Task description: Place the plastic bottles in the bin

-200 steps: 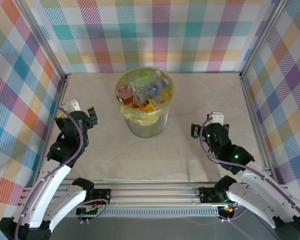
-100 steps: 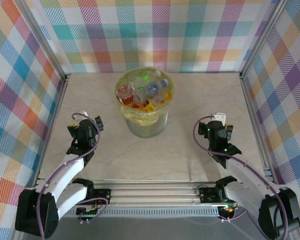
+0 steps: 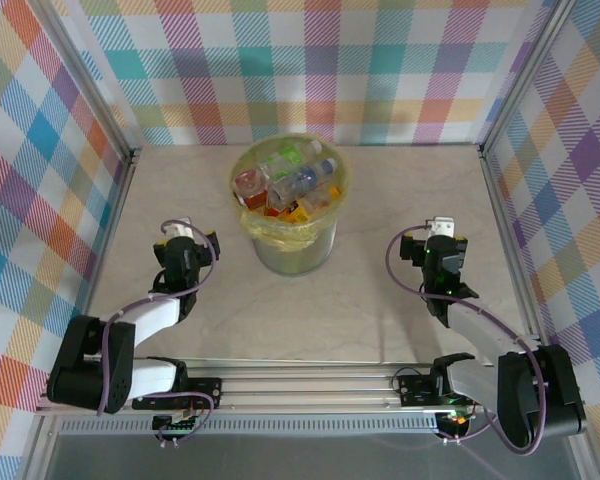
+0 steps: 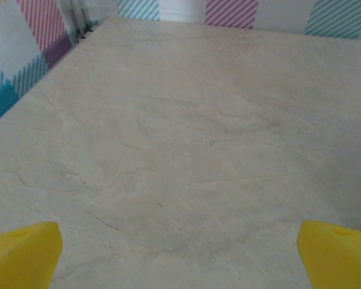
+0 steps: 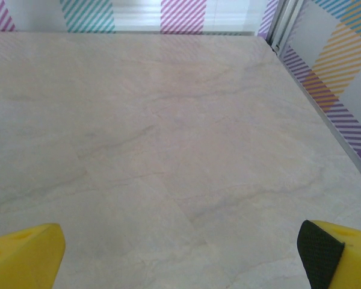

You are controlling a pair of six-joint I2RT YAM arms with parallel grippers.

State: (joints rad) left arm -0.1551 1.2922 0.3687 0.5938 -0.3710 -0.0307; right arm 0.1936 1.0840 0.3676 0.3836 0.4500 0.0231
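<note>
Marble-look table (image 3: 360,320), top view: bin (image 3: 298,256) sits centre frame, plastic bottles (image 3: 290,185) heaped inside to the rim. My left gripper (image 3: 183,238) and right gripper (image 3: 436,243) flank it lower down, both jaws spread wide, holding nothing. Left wrist: yellow fingertips (image 4: 23,253) in the bottom corners, tabletop between. Right wrist: likewise. Judgement: binning looks done; next calls for a stray check, then parking.

Plastic bottles (image 3: 288,180) heaped in the bin (image 3: 296,256) cover one another, their labels too small to read. The yellow fingertips (image 4: 21,255) are cut off at each wrist view's bottom corners.
</note>
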